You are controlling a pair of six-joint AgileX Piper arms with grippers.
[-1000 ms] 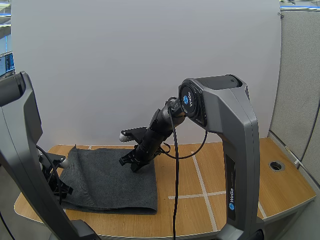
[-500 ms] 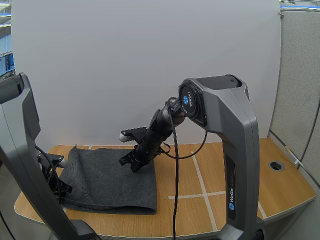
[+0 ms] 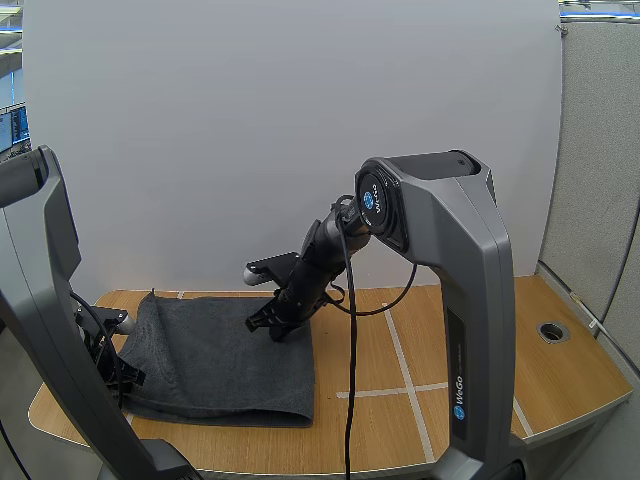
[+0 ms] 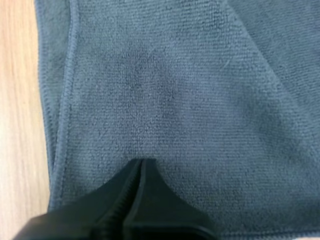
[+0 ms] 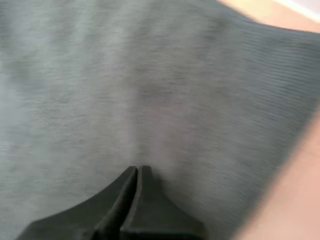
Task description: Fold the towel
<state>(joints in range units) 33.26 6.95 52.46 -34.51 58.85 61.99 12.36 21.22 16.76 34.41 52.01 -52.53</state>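
A dark grey towel [image 3: 220, 360] lies flat on the left part of the wooden table [image 3: 450, 350]. In the left wrist view a second layer of the towel [image 4: 200, 100] crosses on a slant, and a hemmed edge runs beside bare wood. My left gripper [image 3: 118, 385] sits at the towel's left edge; its fingers [image 4: 142, 162] lie together as one wedge, shut, tips against the cloth. My right gripper [image 3: 272, 325] is over the towel's far right corner, also shut [image 5: 137, 170], with flat cloth [image 5: 150, 90] under its tips.
The right arm's large grey body [image 3: 450, 300] rises over the middle of the table. A round hole [image 3: 552, 330] sits near the table's right edge. Bare wood stretches to the right of the towel.
My right gripper has shifted slightly to the right over the towel's far corner. The towel's front edge has not moved. The left gripper has hardly moved.
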